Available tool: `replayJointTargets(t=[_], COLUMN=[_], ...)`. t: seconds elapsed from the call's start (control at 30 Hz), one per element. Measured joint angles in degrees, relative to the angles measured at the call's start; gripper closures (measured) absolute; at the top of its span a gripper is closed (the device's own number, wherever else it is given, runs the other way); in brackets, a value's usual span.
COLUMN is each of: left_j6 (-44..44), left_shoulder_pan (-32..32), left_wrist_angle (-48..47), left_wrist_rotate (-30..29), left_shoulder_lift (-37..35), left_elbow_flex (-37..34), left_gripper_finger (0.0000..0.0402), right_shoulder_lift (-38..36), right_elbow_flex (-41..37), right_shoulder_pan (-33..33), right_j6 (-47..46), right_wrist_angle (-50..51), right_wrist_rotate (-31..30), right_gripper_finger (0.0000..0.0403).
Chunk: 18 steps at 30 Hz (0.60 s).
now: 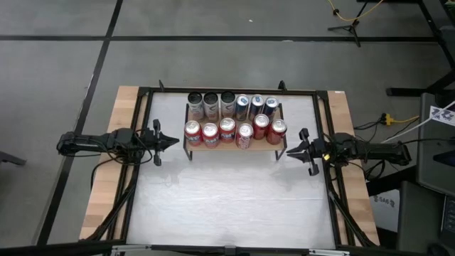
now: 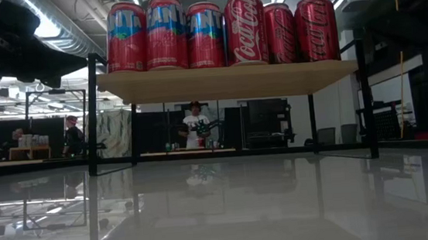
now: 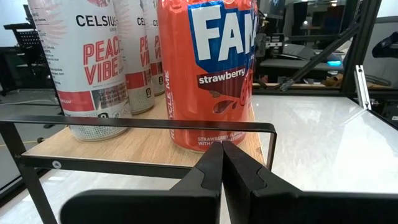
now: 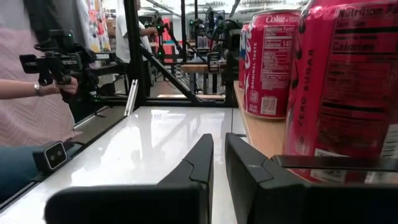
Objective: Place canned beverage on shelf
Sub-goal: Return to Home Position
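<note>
We find the shelf [image 1: 232, 147] in the upper centre of the high view, standing on the white table [image 1: 234, 206] and carrying twelve upright cans in two rows of six. The rear row holds three pale cans [image 1: 210, 105] toward the frame's left and three blue cans [image 1: 257, 104] toward its right. The front row consists of six red cans [image 1: 234, 131].

In the low view these fill the top of the frame: three Fanta cans [image 2: 164, 33] at left, three Coca-Cola cans [image 2: 280, 30] at right.

The left gripper [image 1: 175, 142] lies at mid-left, just beside the shelf's left end. Its jaws are pressed together and hold nothing.

The right gripper [image 1: 288, 151] lies at mid-right, just beside the shelf's right end. Its jaws stand a narrow slit apart and hold nothing.
</note>
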<state>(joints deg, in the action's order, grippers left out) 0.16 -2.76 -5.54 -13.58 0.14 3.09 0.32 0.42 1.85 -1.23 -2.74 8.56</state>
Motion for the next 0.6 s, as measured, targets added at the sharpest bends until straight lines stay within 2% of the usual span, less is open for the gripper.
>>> replayJointTargets(t=[0.4, 0.6], left_j6=[0.2, 0.4], left_shoulder_pan=[0.0, 0.0], left_wrist_angle=[0.0, 0.0], left_wrist_rotate=[-0.1, -0.4], left_shoulder_lift=[0.0, 0.0], left_elbow_flex=[0.0, 0.0], left_gripper_finger=[0.0402, 0.0402], right_shoulder_lift=[0.2, 0.2], right_elbow_flex=[0.0, 0.0], right_shoulder_pan=[0.0, 0.0], right_j6=[1.6, 1.6], right_wrist_angle=[1.6, 1.7], right_wrist_rotate=[-7.8, -7.8], right_gripper_finger=[0.037, 0.037])
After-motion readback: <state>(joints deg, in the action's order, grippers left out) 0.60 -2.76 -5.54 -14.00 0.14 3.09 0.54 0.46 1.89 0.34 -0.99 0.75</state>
